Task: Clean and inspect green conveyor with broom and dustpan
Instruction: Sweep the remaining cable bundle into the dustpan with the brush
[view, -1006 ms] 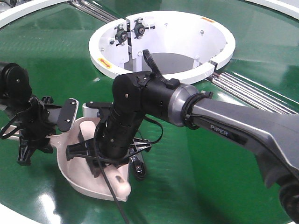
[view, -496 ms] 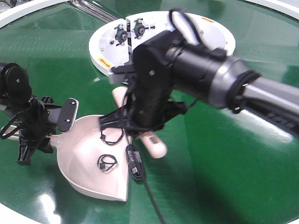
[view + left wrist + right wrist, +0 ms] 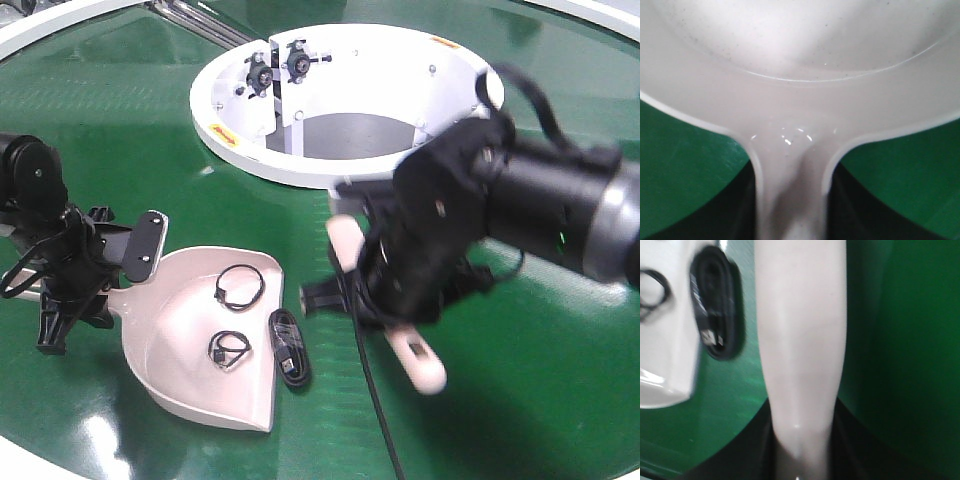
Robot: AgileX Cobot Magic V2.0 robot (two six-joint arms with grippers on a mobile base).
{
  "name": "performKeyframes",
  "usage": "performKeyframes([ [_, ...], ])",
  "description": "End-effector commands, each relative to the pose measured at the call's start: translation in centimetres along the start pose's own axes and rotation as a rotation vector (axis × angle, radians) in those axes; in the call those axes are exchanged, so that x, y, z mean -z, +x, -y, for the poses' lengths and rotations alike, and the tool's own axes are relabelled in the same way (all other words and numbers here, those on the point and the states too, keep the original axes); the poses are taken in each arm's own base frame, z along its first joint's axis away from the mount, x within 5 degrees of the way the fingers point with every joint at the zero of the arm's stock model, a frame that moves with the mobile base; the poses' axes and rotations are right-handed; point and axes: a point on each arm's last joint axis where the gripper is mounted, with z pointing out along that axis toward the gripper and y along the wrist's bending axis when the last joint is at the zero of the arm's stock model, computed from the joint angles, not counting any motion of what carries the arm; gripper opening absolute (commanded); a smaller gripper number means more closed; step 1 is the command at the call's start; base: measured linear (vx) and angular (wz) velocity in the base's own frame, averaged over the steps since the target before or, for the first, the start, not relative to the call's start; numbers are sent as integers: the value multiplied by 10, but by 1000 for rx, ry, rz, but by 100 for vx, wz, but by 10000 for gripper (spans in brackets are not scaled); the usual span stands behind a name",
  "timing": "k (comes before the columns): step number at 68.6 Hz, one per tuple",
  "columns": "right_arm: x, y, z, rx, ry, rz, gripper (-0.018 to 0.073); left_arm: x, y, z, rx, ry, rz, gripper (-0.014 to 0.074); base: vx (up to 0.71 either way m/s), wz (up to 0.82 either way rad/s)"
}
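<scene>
The beige-pink dustpan (image 3: 180,330) lies on the green conveyor (image 3: 520,400) at the lower left. My left gripper (image 3: 112,268) is shut on its handle; the left wrist view shows the handle (image 3: 790,200) between the jaws of the left gripper (image 3: 792,215). Two small black loops (image 3: 238,288) lie in the pan. My right gripper (image 3: 385,300) is shut on the broom (image 3: 425,368) and holds it over the belt, right of the pan. The broom (image 3: 800,340) runs up from the right gripper (image 3: 800,452) in the right wrist view. Its bristles are hidden.
A black coiled cable (image 3: 288,345) lies on the belt at the pan's front lip; it also shows in the right wrist view (image 3: 717,315). The white ring housing (image 3: 225,125) stands behind, with steel rollers (image 3: 525,195) to its right.
My right arm has swung right with the broom, away from the dustpan, uncovering the pan and the cable. The left arm and the dustpan have not moved.
</scene>
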Motion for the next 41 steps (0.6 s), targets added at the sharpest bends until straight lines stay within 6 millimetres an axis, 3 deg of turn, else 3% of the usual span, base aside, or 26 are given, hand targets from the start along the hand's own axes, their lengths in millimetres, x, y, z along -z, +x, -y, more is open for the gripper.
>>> performKeyframes([
  [1, 5, 8, 5, -35, -44, 53, -2, 20, -5, -4, -4, -70, 22, -7, 0, 0],
  [13, -19, 20, 4, -63, -76, -6, -2, 20, -5, -4, -4, -70, 22, -7, 0, 0],
  [41, -53, 22, -19, -48, -178, -117, -2, 20, -5, -4, -4, -70, 22, -7, 0, 0],
])
